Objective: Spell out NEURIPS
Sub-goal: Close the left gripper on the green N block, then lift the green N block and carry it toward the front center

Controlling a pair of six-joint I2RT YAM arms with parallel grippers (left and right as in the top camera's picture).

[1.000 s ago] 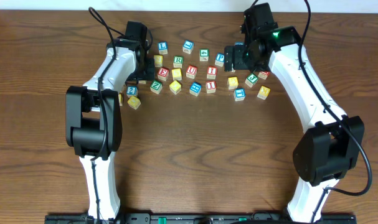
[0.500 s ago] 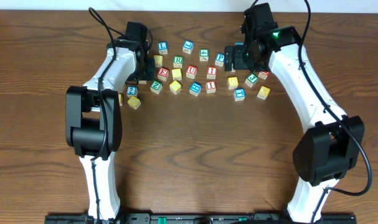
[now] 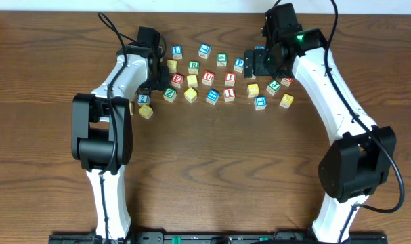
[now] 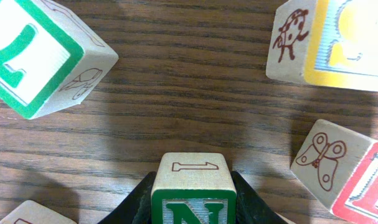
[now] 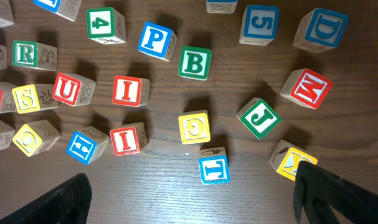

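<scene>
Left pincer (image 4: 193,194) is clamped on the N block (image 4: 195,167), a finger tight against each side, over bare table (image 4: 195,74) at the left end of the scatter. Right pincer (image 5: 195,199) hangs wide open above the B block.

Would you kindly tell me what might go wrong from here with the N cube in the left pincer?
1. The left pincer holds the green-framed wooden N cube at the very edge of the wrist view, so how firm the grip is cannot be judged; it may slip on lifting.
2. A green-framed cube, a yellow-faced cube and a red-framed butterfly cube lie close by; carrying N out could knock them.
</scene>
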